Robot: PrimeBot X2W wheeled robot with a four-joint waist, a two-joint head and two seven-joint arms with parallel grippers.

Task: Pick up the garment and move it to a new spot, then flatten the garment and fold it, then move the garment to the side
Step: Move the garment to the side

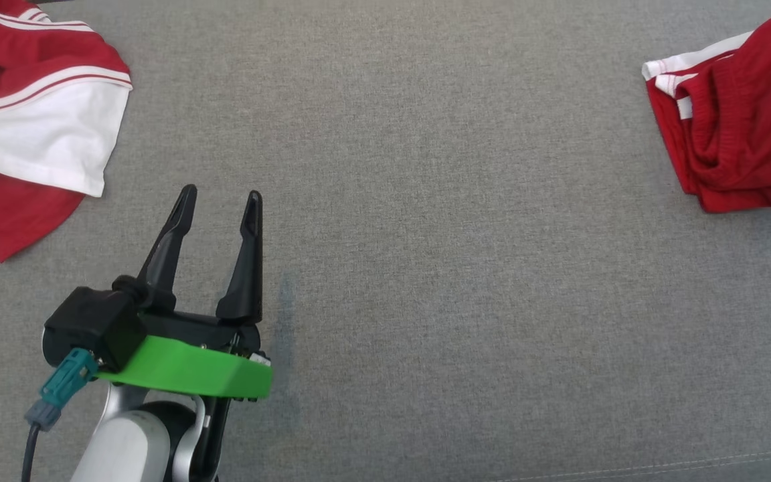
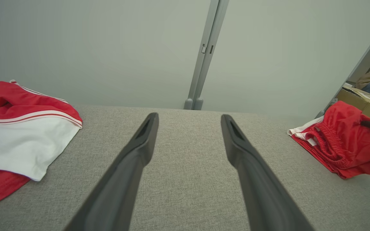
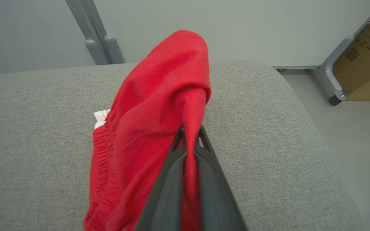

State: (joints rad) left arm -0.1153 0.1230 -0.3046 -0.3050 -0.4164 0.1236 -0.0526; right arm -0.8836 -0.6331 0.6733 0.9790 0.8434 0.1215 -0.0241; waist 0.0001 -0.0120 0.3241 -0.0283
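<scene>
The garment (image 1: 740,134) is a pair of red shorts with white trim and an elastic waistband, bunched at the right edge of the grey cushion (image 1: 425,201). In the right wrist view my right gripper (image 3: 190,130) is shut on a fold of the garment (image 3: 159,96), which hangs in a peak over the cushion. The left wrist view shows the garment (image 2: 342,144) at the far right. My left gripper (image 1: 221,195) stands open at the lower left above bare cushion with nothing between its fingers, as the left wrist view confirms for the left gripper (image 2: 189,117).
A red and white jersey (image 1: 37,134) lies crumpled at the left (image 2: 21,141). The cushion's rounded right edge (image 3: 307,128) drops to the floor (image 3: 358,144). A cardboard box (image 3: 361,64) and a grey post (image 3: 98,41) stand behind it, by a pale wall.
</scene>
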